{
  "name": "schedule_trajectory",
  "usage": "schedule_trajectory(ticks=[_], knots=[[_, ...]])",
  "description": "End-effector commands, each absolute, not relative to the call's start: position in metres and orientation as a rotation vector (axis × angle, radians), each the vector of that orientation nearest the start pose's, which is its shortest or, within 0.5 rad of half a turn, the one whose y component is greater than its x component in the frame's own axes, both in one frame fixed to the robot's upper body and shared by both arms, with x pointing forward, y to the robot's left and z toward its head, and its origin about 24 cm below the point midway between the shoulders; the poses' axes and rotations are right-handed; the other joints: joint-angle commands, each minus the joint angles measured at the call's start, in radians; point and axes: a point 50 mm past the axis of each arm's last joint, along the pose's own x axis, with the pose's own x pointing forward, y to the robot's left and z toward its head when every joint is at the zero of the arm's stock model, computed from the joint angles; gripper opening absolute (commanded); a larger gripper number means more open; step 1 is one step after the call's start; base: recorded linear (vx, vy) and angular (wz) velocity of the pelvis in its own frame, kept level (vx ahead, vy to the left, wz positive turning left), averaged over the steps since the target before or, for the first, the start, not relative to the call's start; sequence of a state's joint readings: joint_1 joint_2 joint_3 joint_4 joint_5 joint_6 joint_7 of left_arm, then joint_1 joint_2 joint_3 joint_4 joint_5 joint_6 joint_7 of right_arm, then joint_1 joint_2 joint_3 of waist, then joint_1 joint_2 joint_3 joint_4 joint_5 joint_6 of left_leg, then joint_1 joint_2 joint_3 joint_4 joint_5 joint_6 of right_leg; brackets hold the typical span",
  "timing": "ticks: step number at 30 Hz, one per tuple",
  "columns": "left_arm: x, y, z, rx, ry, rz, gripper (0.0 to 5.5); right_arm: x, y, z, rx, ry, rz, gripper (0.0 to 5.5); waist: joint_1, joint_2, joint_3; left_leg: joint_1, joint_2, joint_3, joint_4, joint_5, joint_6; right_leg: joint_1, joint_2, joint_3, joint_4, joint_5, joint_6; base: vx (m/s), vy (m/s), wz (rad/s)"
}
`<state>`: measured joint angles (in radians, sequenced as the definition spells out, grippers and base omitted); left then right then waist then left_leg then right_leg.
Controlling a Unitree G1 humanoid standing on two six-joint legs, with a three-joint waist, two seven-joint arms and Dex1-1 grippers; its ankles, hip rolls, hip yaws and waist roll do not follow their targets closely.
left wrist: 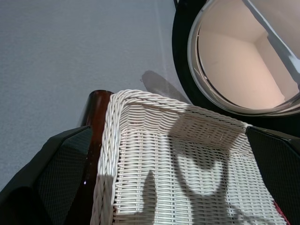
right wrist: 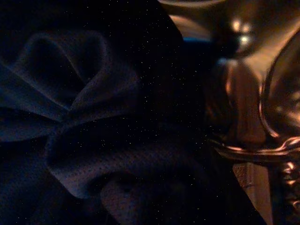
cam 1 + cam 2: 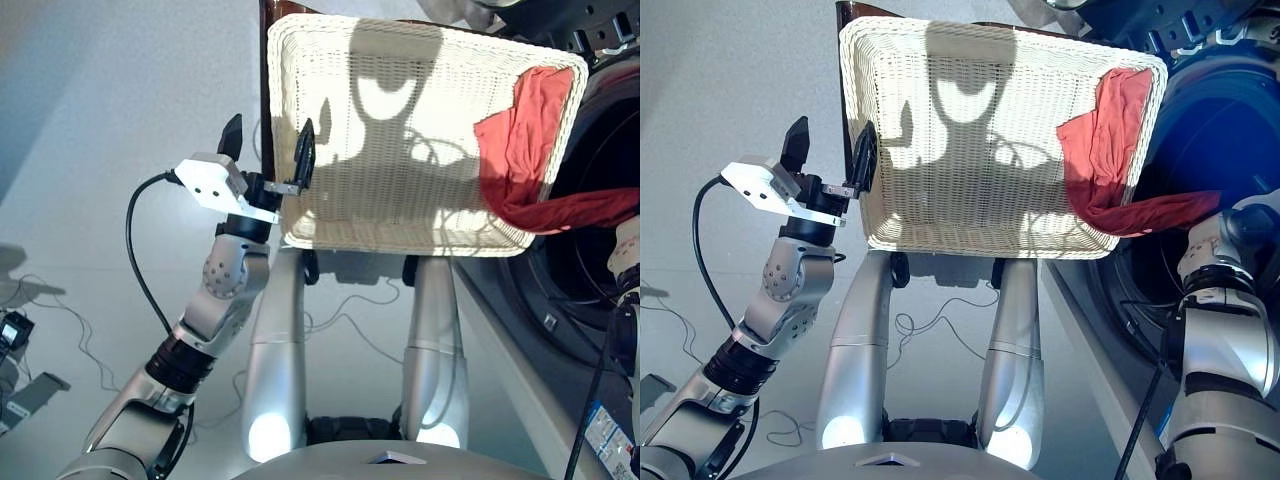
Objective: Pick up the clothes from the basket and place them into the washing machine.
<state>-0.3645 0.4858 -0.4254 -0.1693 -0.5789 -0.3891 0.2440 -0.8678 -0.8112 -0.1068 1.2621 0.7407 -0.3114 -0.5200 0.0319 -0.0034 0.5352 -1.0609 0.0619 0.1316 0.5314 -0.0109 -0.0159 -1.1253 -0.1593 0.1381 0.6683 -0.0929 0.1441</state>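
Straddling the basket (image 3: pixel 300 215) rim, left gripper (image 3: pixel 268 145) gapes empty.

One cream wicker basket (image 3: pixel 400 130) and one washing machine (image 3: pixel 590 260) are in view. One coral-red garment (image 3: pixel 530 140) and one dark garment (image 2: pixel 84 131) show.

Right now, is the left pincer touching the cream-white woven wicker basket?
Cannot tell. In the right eye view the open left pincer straddles the basket's left rim, one finger overlapping the wicker, but no view shows contact or a gap.
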Motion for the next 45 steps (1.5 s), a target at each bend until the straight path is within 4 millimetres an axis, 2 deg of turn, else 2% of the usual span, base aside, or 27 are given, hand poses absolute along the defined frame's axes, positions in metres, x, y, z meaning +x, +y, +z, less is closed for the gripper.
schedule_trajectory(ticks=[1,2,3,7,10,11,15,16,17,18,19,21,22,23,25,26,28,29,31,32,33,35,39,41,42,43,45], knots=[[0.253,0.12,0.199,-0.306,-0.757,-0.372,5.5,0.269,-0.457,0.213,0.145,-0.338,-1.272,2.35,-0.012,0.043,-0.015,-0.007,0.036,-0.061,0.088,-0.078,-0.084,0.02,0.004,-0.043,-0.057,0.079,-0.005,0.0,0.0,0.0],[0.254,0.12,0.2,-0.305,-0.762,-0.372,5.5,0.269,-0.457,0.214,0.148,-0.342,-1.27,5.5,-0.013,0.042,-0.015,-0.015,0.036,-0.061,0.085,-0.069,-0.083,0.013,0.004,-0.042,-0.061,0.089,-0.005,0.0,0.0,0.0],[0.253,0.12,0.199,-0.307,-0.755,-0.373,5.5,0.27,-0.457,0.213,0.154,-0.334,-1.262,5.5,-0.013,0.042,-0.015,-0.007,0.037,-0.061,0.09,-0.08,-0.084,0.019,0.005,-0.042,-0.055,0.078,-0.005,0.0,0.0,0.0],[0.255,0.118,0.2,-0.319,-0.754,-0.381,5.5,0.283,-0.446,0.206,0.153,-0.319,-1.166,5.5,-0.017,0.037,-0.015,-0.014,0.036,-0.059,0.082,-0.067,-0.082,0.013,0.006,-0.041,-0.068,0.089,-0.006,0.0,0.0,0.0],[0.255,0.118,0.198,-0.316,-0.746,-0.379,5.5,0.29,-0.438,0.198,0.103,-0.287,-1.123,5.5,-0.018,0.034,-0.015,-0.005,0.037,-0.059,0.086,-0.078,-0.083,0.024,0.008,-0.042,-0.066,0.08,-0.006,0.0,0.0,0.0],[0.255,0.118,0.199,-0.32,-0.75,-0.374,5.5,0.301,-0.425,0.192,0.082,-0.283,-1.065,5.5,-0.021,0.032,-0.015,-0.01,0.036,-0.058,0.087,-0.077,-0.081,0.021,0.01,-0.042,-0.066,0.083,-0.008,0.0,0.0,0.0],[0.256,0.12,0.199,-0.32,-0.756,-0.352,5.5,0.321,-0.391,0.18,0.048,-0.305,-0.926,5.5,-0.029,0.025,-0.015,-0.01,0.037,-0.053,0.083,-0.075,-0.079,0.018,0.013,-0.041,-0.069,0.085,-0.009,0.0,0.0,0.0],[0.256,0.12,0.199,-0.319,-0.755,-0.351,5.5,0.321,-0.39,0.179,0.047,-0.304,-0.926,5.5,-0.029,0.023,-0.015,-0.009,0.036,-0.053,0.083,-0.075,-0.079,0.019,0.012,-0.041,-0.069,0.085,-0.009,0.0,0.0,0.0],[0.257,0.12,0.199,-0.326,-0.756,-0.341,5.5,0.332,-0.364,0.175,0.026,-0.336,-0.825,5.5,-0.035,0.021,-0.015,-0.01,0.037,-0.052,0.082,-0.074,-0.077,0.016,0.017,-0.04,-0.067,0.085,-0.011,0.0,0.0,0.0],[0.257,0.12,0.199,-0.325,-0.754,-0.341,5.5,0.332,-0.363,0.174,0.025,-0.334,-0.826,5.5,-0.035,0.019,-0.015,-0.008,0.036,-0.051,0.082,-0.074,-0.077,0.017,0.016,-0.039,-0.066,0.085,-0.011,0.0,0.0,0.0],[0.257,0.122,0.198,-0.335,-0.753,-0.327,5.5,0.337,-0.336,0.17,0.026,-0.382,-0.734,5.5,-0.043,0.014,-0.015,-0.012,0.036,-0.05,0.086,-0.074,-0.074,0.013,0.019,-0.038,-0.064,0.084,-0.012,0.0,0.0,0.0],[0.257,0.123,0.198,-0.335,-0.753,-0.317,5.5,0.339,-0.305,0.166,0.009,-0.424,-0.625,5.5,-0.049,0.007,-0.015,-0.016,0.038,-0.05,0.091,-0.075,-0.071,0.009,0.022,-0.035,-0.059,0.083,-0.014,0.0,0.0,0.0],[0.258,0.122,0.198,-0.337,-0.751,-0.314,5.5,0.337,-0.294,0.163,0.013,-0.438,-0.593,5.5,-0.052,0.004,-0.015,-0.015,0.039,-0.05,0.093,-0.076,-0.07,0.008,0.022,-0.034,-0.055,0.081,-0.015,0.0,0.0,0.0],[0.258,0.122,0.197,-0.337,-0.749,-0.315,5.5,0.337,-0.294,0.162,0.013,-0.436,-0.595,5.5,-0.051,0.003,-0.015,-0.014,0.038,-0.049,0.093,-0.076,-0.07,0.009,0.022,-0.034,-0.054,0.081,-0.015,0.0,0.0,0.0],[0.259,0.123,0.197,-0.336,-0.748,-0.303,5.5,0.334,-0.27,0.155,-0.01,-0.449,-0.503,5.5,-0.057,-0.003,-0.015,-0.017,0.04,-0.049,0.106,-0.08,-0.067,0.006,0.024,-0.031,-0.044,0.078,-0.017,0.0,0.0,0.0],[0.259,0.124,0.197,-0.335,-0.745,-0.301,5.5,0.33,-0.251,0.149,-0.051,-0.453,-0.421,5.5,-0.061,-0.006,-0.015,-0.018,0.04,-0.051,0.116,-0.084,-0.064,0.003,0.026,-0.028,-0.034,0.077,-0.018,0.0,0.0,0.0],[0.259,0.124,0.197,-0.33,-0.745,-0.298,5.5,0.328,-0.244,0.146,-0.09,-0.452,-0.383,5.5,-0.063,-0.009,-0.015,-0.018,0.039,-0.05,0.119,-0.085,-0.064,0.001,0.026,-0.027,-0.03,0.075,-0.018,0.0,0.0,0.0],[0.259,0.124,0.197,-0.325,-0.747,-0.302,5.5,0.325,-0.228,0.145,-0.174,-0.462,-0.3,5.5,-0.064,-0.011,-0.015,-0.019,0.039,-0.05,0.121,-0.085,-0.062,-0.001,0.026,-0.026,-0.027,0.077,-0.019,0.0,0.0,0.0],[0.258,0.123,0.197,-0.314,-0.75,-0.306,5.5,0.325,-0.213,0.144,-0.266,-0.473,-0.22,5.5,-0.063,-0.011,-0.015,-0.022,0.04,-0.05,0.122,-0.082,-0.062,-0.004,0.026,-0.026,-0.023,0.078,-0.018,0.0,0.0,0.0],[0.258,0.123,0.197,-0.314,-0.75,-0.305,5.5,0.325,-0.213,0.144,-0.266,-0.473,-0.22,5.5,-0.063,-0.011,-0.015,-0.022,0.039,-0.05,0.122,-0.082,-0.062,-0.004,0.026,-0.026,-0.023,0.078,-0.018,0.0,0.0,0.0],[0.257,0.123,0.197,-0.305,-0.754,-0.311,5.5,0.325,-0.201,0.143,-0.324,-0.477,-0.162,5.5,-0.061,-0.008,-0.015,-0.023,0.04,-0.048,0.123,-0.08,-0.062,-0.004,0.026,-0.026,-0.02,0.078,-0.018,0.0,0.0,0.0],[0.257,0.122,0.197,-0.301,-0.76,-0.318,5.5,0.329,-0.191,0.141,-0.381,-0.473,-0.117,5.5,-0.057,-0.005,-0.015,-0.023,0.039,-0.049,0.124,-0.078,-0.062,-0.003,0.027,-0.026,-0.019,0.079,-0.017,0.0,0.0,0.0],[0.258,0.12,0.196,-0.321,-0.748,-0.325,5.5,0.346,-0.179,0.14,-0.454,-0.435,-0.091,5.5,-0.042,0.007,-0.015,-0.025,0.038,-0.05,0.123,-0.074,-0.061,-0.003,0.027,-0.027,-0.018,0.08,-0.018,0.0,0.0,0.0],[0.259,0.119,0.195,-0.334,-0.744,-0.328,5.5,0.351,-0.178,0.142,-0.464,-0.433,-0.103,5.5,-0.039,0.01,-0.015,-0.023,0.038,-0.049,0.122,-0.074,-0.06,-0.002,0.027,-0.027,-0.018,0.08,-0.018,0.0,0.0,0.0],[0.258,0.116,0.196,-0.366,-0.742,-0.344,5.5,0.362,-0.181,0.142,-0.463,-0.391,-0.137,5.5,-0.029,0.017,-0.015,-0.024,0.038,-0.051,0.122,-0.073,-0.06,-0.002,0.026,-0.027,-0.017,0.079,-0.02,0.0,0.0,0.0],[0.258,0.116,0.196,-0.366,-0.742,-0.344,5.5,0.363,-0.18,0.143,-0.463,-0.392,-0.136,5.5,-0.029,0.018,-0.015,-0.025,0.038,-0.051,0.123,-0.073,-0.06,-0.003,0.027,-0.027,-0.017,0.079,-0.02,0.0,0.0,0.0],[0.259,0.113,0.195,-0.398,-0.73,-0.362,5.5,0.375,-0.19,0.14,-0.467,-0.321,-0.193,5.5,-0.018,0.027,-0.015,-0.025,0.036,-0.052,0.124,-0.072,-0.061,-0.004,0.024,-0.031,-0.011,0.079,-0.021,0.0,0.0,0.0]])
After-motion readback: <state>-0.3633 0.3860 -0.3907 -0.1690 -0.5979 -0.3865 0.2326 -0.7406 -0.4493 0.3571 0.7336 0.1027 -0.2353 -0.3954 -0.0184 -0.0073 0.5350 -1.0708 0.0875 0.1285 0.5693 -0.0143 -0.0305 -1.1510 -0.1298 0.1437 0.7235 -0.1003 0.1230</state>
